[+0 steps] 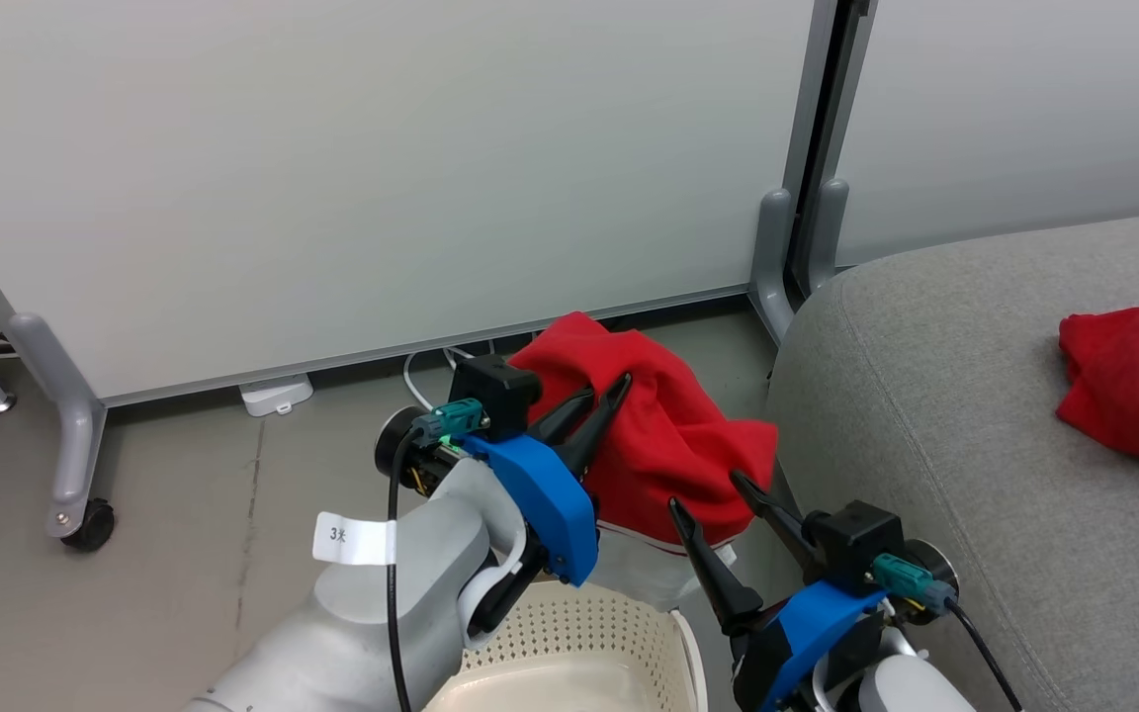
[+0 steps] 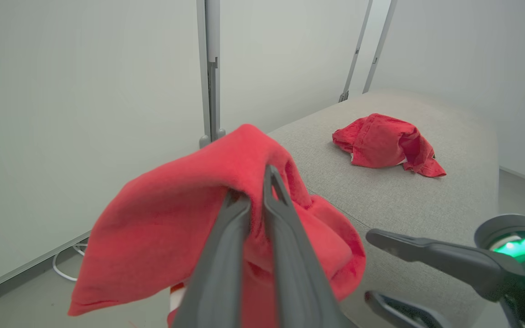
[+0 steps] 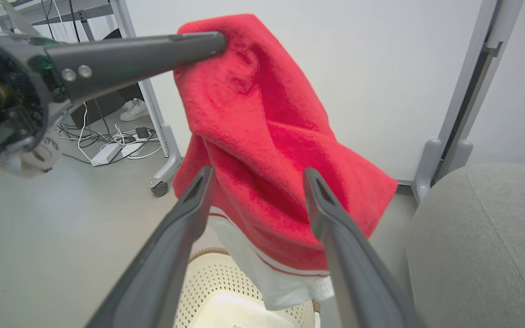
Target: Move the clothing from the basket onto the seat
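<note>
My left gripper (image 1: 601, 398) is shut on the red shorts (image 1: 668, 445), holding them in the air above the basket (image 1: 579, 633). The shorts hang down, and their white panel with a red stripe (image 3: 271, 269) dangles over the basket's perforated cream wall (image 3: 208, 282). In the left wrist view its fingers (image 2: 226, 255) pinch a fold of the cloth (image 2: 162, 218). My right gripper (image 1: 704, 490) stands open just right of the hanging shorts, holding nothing. The grey seat (image 1: 925, 415) lies to the right. A second red garment (image 1: 1133, 381) lies crumpled on it (image 2: 381, 146).
White partition panels on grey wheeled legs stand behind, with a caster (image 1: 87, 524) at the left and a post (image 1: 787, 247) close to the seat's corner. A white adapter (image 1: 276, 394) and cables (image 3: 112, 141) lie on the floor.
</note>
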